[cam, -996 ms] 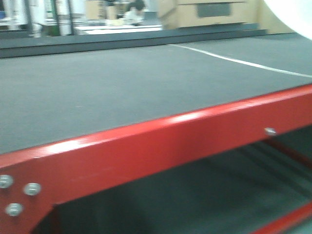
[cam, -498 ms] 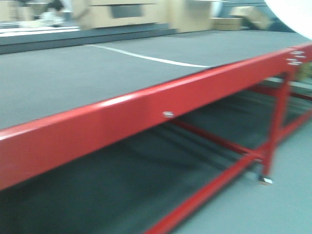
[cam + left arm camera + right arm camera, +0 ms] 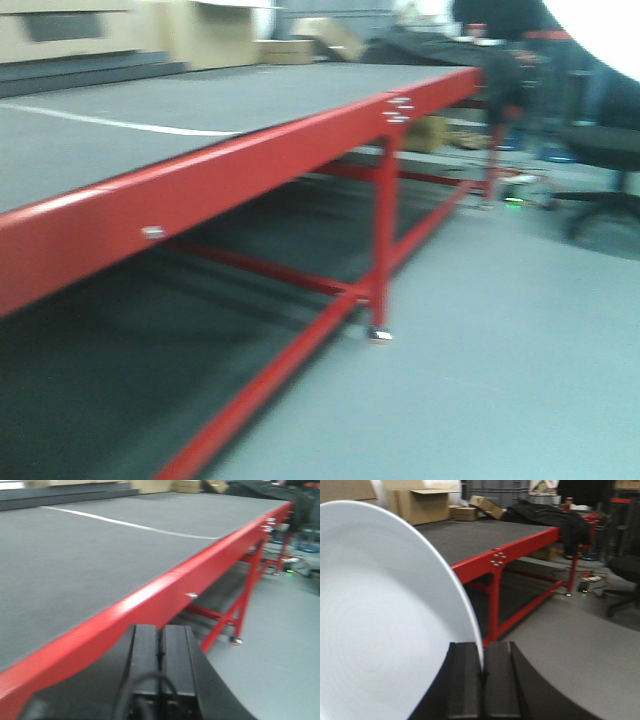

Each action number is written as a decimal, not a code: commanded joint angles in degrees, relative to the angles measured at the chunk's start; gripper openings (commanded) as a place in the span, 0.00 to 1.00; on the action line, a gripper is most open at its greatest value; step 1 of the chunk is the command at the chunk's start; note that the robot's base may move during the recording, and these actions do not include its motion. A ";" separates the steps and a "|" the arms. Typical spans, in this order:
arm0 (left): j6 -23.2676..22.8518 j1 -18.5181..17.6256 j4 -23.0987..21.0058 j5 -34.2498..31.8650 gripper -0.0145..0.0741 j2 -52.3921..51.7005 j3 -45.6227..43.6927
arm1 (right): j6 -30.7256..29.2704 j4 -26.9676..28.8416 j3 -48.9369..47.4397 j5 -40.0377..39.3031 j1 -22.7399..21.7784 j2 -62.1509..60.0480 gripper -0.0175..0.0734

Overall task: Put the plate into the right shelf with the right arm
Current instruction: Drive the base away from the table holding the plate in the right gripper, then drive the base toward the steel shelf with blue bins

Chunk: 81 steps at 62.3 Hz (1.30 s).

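I record the red-framed table (image 3: 250,160) shifted toward frame left since earlier. The right gripper (image 3: 481,652) clamps the plate (image 3: 385,620), and the left gripper (image 3: 160,636) is closed, empty.

Plate (image 3: 385,620): one. Red-framed table (image 3: 250,170): one; office chair (image 3: 600,150): one. Grippers: two, the left gripper (image 3: 160,655) and the right gripper (image 3: 481,675); cardboard boxes (image 3: 420,502): at least three, blur prevents a firmer count.

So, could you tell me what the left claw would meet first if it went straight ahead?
Probably the red table's front rail, which crosses directly ahead of the shut left claw; depth is unclear, so it might slip just under it.
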 commanded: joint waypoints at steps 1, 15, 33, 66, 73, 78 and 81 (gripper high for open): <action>-0.40 -0.11 -0.47 -5.16 0.02 -0.59 0.59 | -0.17 -0.72 -1.86 -5.25 -0.36 0.33 0.25; -0.40 -0.11 -0.47 -5.16 0.02 -0.59 0.59 | -0.17 -0.72 -1.86 -5.25 -0.36 0.33 0.25; -0.40 -0.11 -0.47 -5.16 0.02 -0.59 0.59 | -0.17 -0.72 -1.86 -5.25 -0.36 0.33 0.25; -0.40 -0.11 -0.47 -5.16 0.02 -0.59 0.59 | -0.17 -0.72 -1.86 -5.25 -0.36 0.33 0.25; -0.40 -0.11 -0.47 -5.16 0.02 -0.59 0.59 | -0.17 -0.72 -1.86 -5.18 -0.36 0.44 0.25; -0.40 -0.11 -0.47 -5.16 0.02 -0.59 0.59 | -0.17 -0.72 -1.86 -5.28 -0.36 0.44 0.25; -0.40 -0.11 -0.47 -5.16 0.02 -0.59 0.59 | -0.17 -0.72 -1.86 -5.28 -0.36 0.44 0.25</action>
